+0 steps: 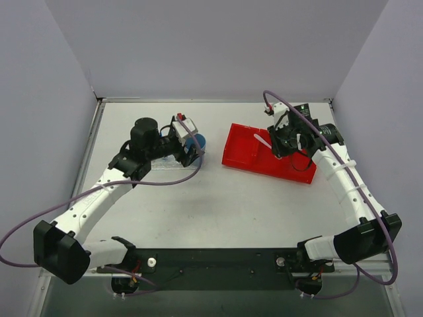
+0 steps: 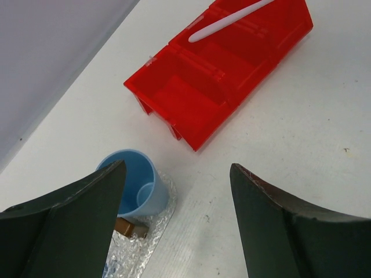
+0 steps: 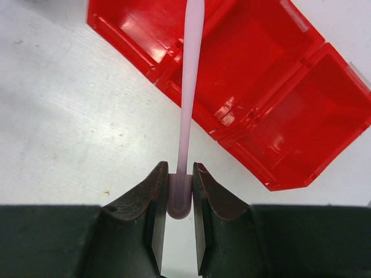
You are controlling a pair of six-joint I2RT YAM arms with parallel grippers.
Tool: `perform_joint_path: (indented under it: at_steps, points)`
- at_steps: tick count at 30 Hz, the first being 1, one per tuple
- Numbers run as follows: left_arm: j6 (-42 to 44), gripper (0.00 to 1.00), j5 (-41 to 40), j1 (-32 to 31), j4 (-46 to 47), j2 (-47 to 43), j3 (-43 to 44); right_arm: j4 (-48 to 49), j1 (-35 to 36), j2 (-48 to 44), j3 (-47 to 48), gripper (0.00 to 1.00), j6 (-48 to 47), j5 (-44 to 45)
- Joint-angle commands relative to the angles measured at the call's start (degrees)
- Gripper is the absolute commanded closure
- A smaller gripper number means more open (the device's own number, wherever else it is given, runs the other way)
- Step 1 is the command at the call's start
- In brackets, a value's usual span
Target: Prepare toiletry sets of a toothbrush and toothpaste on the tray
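Note:
My right gripper [image 3: 179, 191] is shut on the thick end of the slim pinkish-white toothbrush [image 3: 190, 87] and holds it above the red bin [image 3: 261, 87]. In the top view the gripper [image 1: 280, 148] is over the bin's right half and the toothbrush [image 1: 262, 140] points left. My left gripper [image 2: 177, 168] is open and empty, near the blue cup [image 2: 136, 188]. The cup stands on the end of the glittery clear tray [image 2: 142, 246], beside a brown block [image 2: 130, 227]. The toothbrush also shows in the left wrist view [image 2: 229, 20]. No toothpaste tube is clearly in view.
The red three-compartment bin [image 1: 264, 155] lies right of centre on the white table; all compartments look empty in the left wrist view [image 2: 214, 81]. The blue cup [image 1: 197, 141] sits by the left gripper [image 1: 190, 152]. Grey walls enclose the table at back and sides.

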Motion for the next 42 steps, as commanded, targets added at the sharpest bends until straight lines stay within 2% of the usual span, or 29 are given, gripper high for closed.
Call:
perform_joint_path:
  at_steps: [1, 11, 17, 32, 35, 40, 42]
  points:
    - [5.4, 0.17, 0.2, -4.2, 1.8, 0.1, 4.5, -4.6, -0.3, -1.8, 4.2, 1.0, -0.4, -8.3]
    - [19.2, 0.16, -6.5, -14.7, -0.6, 1.6, 5.8, -8.0, 0.0, -1.4, 8.0, 1.0, -1.2, -24.6]
    - [24.0, 0.16, -12.4, -18.9, -0.7, 4.0, 6.4, -10.0, 0.4, -1.5, 9.5, 1.0, -1.3, -32.8]
    - [30.7, 0.17, -16.6, -21.4, -0.7, 9.1, 8.6, -12.0, 1.7, -2.9, 9.2, 1.0, -1.1, -38.4]
    - [30.9, 0.22, -16.4, -21.5, -0.7, 9.6, 8.6, -12.1, 1.9, -2.9, 9.2, 1.0, -1.1, -39.0]
    - [30.6, 0.41, -16.3, -21.5, -0.4, 9.9, 8.7, -12.2, 2.1, -2.6, 9.0, 1.0, -0.7, -40.1]
    - [30.7, 0.45, -15.9, -21.5, -0.5, 10.1, 8.7, -12.2, 2.1, -2.6, 9.0, 1.0, -0.6, -40.1]
